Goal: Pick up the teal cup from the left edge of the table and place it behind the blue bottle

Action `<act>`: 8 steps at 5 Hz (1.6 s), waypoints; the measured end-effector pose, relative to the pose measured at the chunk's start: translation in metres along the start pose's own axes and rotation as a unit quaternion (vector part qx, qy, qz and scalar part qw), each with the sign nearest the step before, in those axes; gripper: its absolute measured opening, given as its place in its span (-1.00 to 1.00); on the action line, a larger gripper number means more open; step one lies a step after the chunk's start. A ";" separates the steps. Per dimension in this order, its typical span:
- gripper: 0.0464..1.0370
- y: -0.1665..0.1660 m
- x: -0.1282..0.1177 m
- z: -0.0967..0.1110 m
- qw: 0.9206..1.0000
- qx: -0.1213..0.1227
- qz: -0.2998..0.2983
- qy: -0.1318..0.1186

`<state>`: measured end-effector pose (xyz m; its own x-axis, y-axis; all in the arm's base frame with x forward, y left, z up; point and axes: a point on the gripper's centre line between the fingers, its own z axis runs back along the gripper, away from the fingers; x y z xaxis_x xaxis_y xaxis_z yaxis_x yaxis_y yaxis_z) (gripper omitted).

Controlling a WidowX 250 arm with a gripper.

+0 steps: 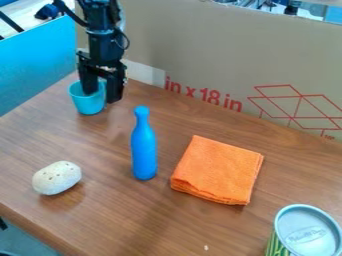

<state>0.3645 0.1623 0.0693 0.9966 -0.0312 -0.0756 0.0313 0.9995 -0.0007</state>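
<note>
The gripper hangs down at the upper left, at a turquoise cup that stands upright on the table. Its fingers are apart, one reaching down into the cup's mouth and the other outside, beside the cup's right wall. Part of the cup's rim is hidden behind the gripper. To the right and nearer the camera, a blue bottle-shaped object stands upright. A folded orange cloth lies right of the bottle. A whitish, speckled, potato-like object rests at the left.
A can with a silvery lid stands at the lower right corner of the wooden table. Behind the table runs a cardboard wall with red print, and a blue panel borders the left side. The table's front edge is at the lower left.
</note>
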 end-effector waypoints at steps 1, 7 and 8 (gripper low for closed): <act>0.93 -0.005 -0.021 0.013 1.000 0.028 -0.003 -0.005; 0.93 -0.076 -0.093 0.029 0.998 0.040 -0.042 0.005; 0.93 -0.076 -0.094 0.028 0.998 0.040 -0.042 0.007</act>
<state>0.2705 0.0893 0.1049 0.9890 -0.1151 -0.0927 0.1220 0.9899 0.0720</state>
